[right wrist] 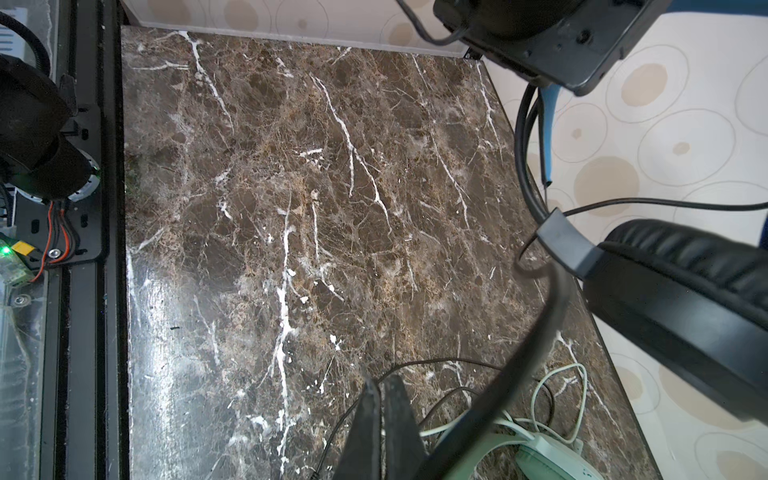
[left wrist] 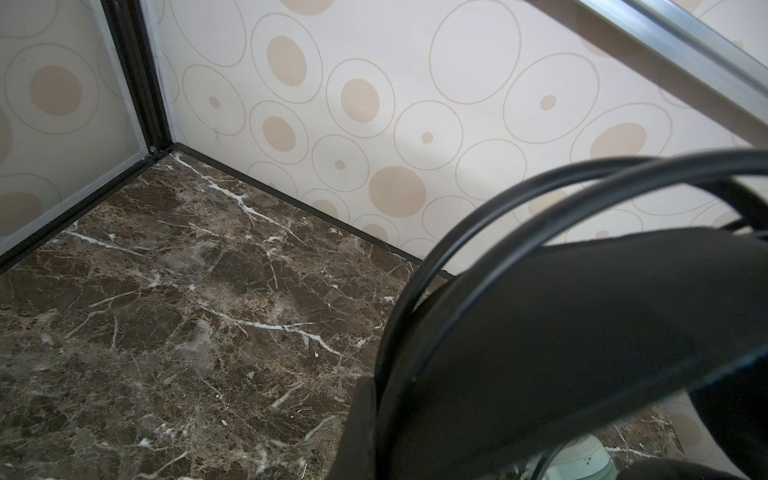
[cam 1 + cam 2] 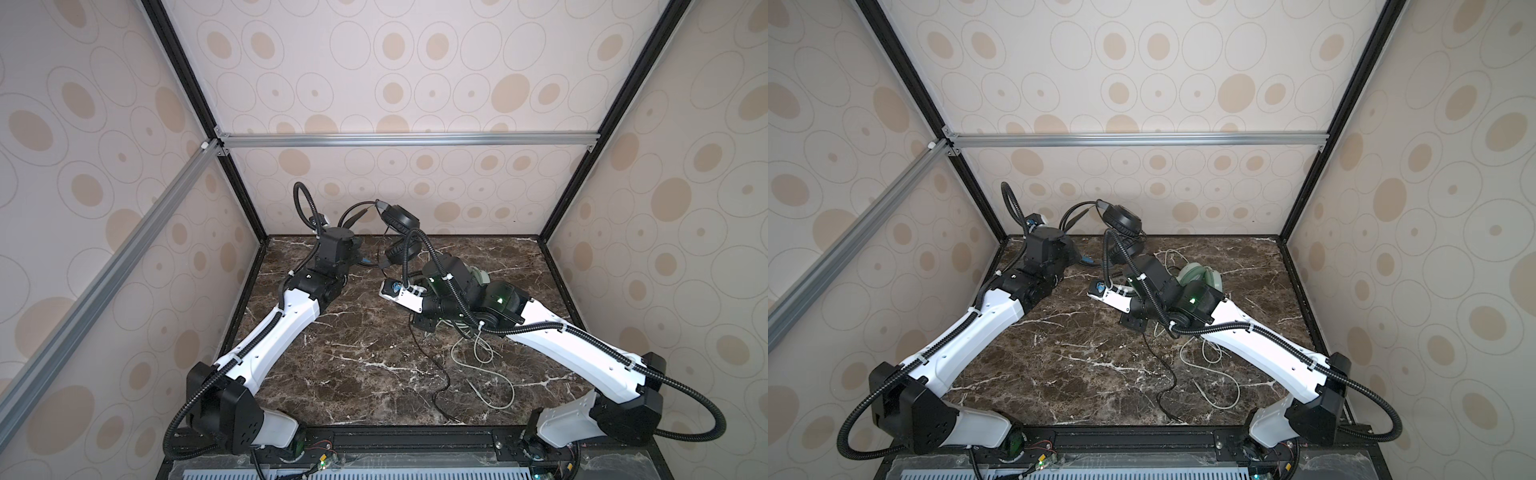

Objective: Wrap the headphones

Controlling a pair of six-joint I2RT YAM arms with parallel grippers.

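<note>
black pair: the black over-ear headphones with padded round earcups hang clear of the brown marble tabletop, at upper centre of both top views, one earcup above the other.
left gripper: the left gripper is closed on their headband. the band and its two thin hoops fill the lower right of the left wrist view, though the contact itself is hidden.
right gripper: the right gripper sits high over the table near frame centre, jaws pressed together, with the thin black cable apparently pinched at the tips.
key relation: the earcups lie above the right jaws and toward the top of the frame. the cable's slack runs the opposite way, toward the lower edge. the right arm is nearer the cable, so the winding likely falls to it.
mint pair: the mint-green plastic headphones lie on the table behind the right wrist, their pale green cable loose in loops.
view differences: only the right wrist view shows the jaws together; only the top views show the slack's full run.
</note>
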